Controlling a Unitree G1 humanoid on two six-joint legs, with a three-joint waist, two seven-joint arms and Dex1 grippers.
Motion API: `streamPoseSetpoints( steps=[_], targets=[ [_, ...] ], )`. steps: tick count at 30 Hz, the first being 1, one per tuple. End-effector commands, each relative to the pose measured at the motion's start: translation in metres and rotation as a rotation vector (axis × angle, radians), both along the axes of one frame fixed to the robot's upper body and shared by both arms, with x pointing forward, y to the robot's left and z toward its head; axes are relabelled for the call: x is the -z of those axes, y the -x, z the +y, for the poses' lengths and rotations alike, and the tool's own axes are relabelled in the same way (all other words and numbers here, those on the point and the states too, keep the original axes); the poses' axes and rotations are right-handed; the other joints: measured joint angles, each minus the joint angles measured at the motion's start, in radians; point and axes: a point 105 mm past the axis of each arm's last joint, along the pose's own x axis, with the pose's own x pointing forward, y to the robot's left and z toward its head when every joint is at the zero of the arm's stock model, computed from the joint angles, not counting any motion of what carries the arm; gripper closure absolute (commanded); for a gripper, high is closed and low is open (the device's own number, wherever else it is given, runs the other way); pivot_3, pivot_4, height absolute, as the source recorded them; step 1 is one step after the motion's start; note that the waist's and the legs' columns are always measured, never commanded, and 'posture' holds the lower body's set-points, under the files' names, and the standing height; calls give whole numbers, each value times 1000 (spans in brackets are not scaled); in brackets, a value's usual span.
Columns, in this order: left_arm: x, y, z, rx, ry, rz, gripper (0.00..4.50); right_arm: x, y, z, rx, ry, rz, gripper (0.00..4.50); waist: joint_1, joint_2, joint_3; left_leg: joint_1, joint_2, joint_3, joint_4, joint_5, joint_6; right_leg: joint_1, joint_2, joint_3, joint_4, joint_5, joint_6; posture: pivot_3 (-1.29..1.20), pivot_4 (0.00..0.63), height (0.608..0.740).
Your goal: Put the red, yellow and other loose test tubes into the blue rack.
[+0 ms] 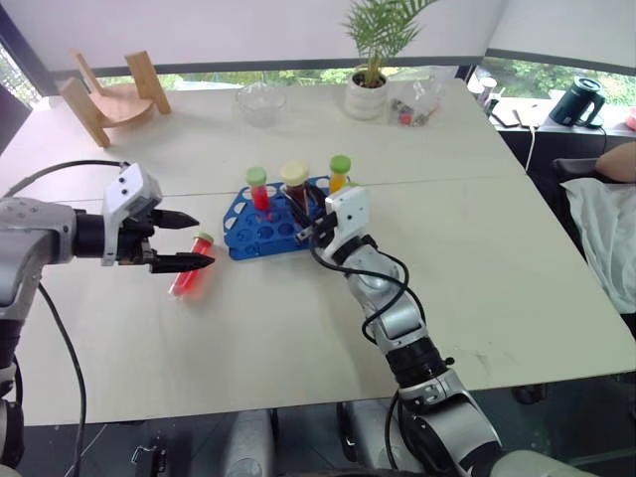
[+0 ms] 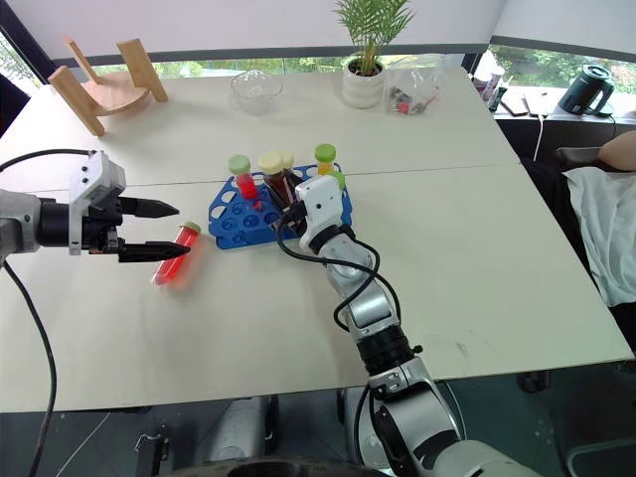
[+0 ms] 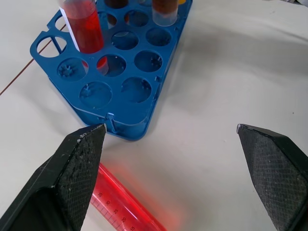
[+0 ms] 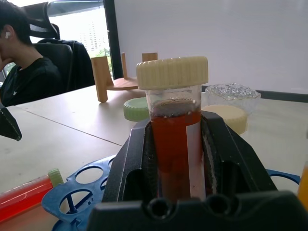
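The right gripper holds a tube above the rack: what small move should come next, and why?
Probably a short lowering. The right gripper is shut on the cream-capped tube, upright over the blue rack, so it should seat in a hole before release. The red tube waits on the table.

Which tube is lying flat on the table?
The red tube with the green cap, left of the blue rack, beneath the open left tool; the others stand upright.

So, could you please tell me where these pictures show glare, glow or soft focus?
Left wrist view: the lying red tube casts a red glow on the table. Right wrist view: the window behind the seated person is washed out, and the end effector's near edge is soft. Left eye view: daylight is bright along the table's far edge.
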Motion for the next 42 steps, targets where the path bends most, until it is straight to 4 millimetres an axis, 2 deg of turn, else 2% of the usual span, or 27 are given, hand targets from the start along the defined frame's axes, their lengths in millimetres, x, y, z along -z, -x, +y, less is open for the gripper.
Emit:
streamPoseSetpoints(
  steps=[1, 16, 28, 29, 30, 34, 40, 42],
  targets=[
    [-12, -1, -1, 8, -1, -47, 0, 5, -2, -5, 28, -8, 13, 3643, 0, 0, 0, 0, 0, 0, 0, 0, 0, 0, 0, 0, 0, 0, 0, 0, 150, 740],
    [-10, -2, 0, 6, 2, -45, 0, 18, 5, -3, 4, 19, 43, 3643, 0, 0, 0, 1, 0, 0, 0, 0, 0, 0, 0, 0, 0, 0, 0, 0, 150, 740],
    [-9, -3, 0, 3, 5, -47, 0, 17, 7, -3, 12, 10, 27, 3643, 0, 0, 0, 1, 0, 0, 0, 0, 0, 0, 0, 0, 0, 0, 0, 0, 150, 740],
    [-9, -3, 0, 2, 5, -47, 0, 16, 8, -3, 7, 6, 23, 2600, 0, 0, 0, 1, 0, 0, 0, 0, 0, 0, 0, 0, 0, 0, 0, 0, 150, 740],
    [-9, -3, 1, -1, 6, -48, 0, 14, 10, -2, 2, 5, 17, 2215, 0, 0, 0, 1, 0, 0, 0, 0, 0, 0, 0, 0, 0, 0, 0, 0, 150, 740],
    [-16, -8, 5, -48, 30, -78, 0, 6, 21, -1, -21, 15, -27, 87, 0, 0, 0, 0, 0, 0, 0, 0, 0, 0, 0, 0, 0, 0, 0, 0, 150, 740],
    [-18, -16, 13, -184, -23, -41, 0, -25, 39, -10, -49, 43, -138, 32, 0, 0, 0, 0, 0, 0, 0, 0, 0, 0, 0, 0, 0, 0, 0, 0, 150, 740],
    [-26, -23, 20, -272, -53, -31, 0, -52, 49, -24, -79, 68, -213, 32, 2, 0, 0, 0, 0, -1, 0, 0, 0, 0, 0, 0, 0, 0, 0, 0, 150, 740]
  ],
)
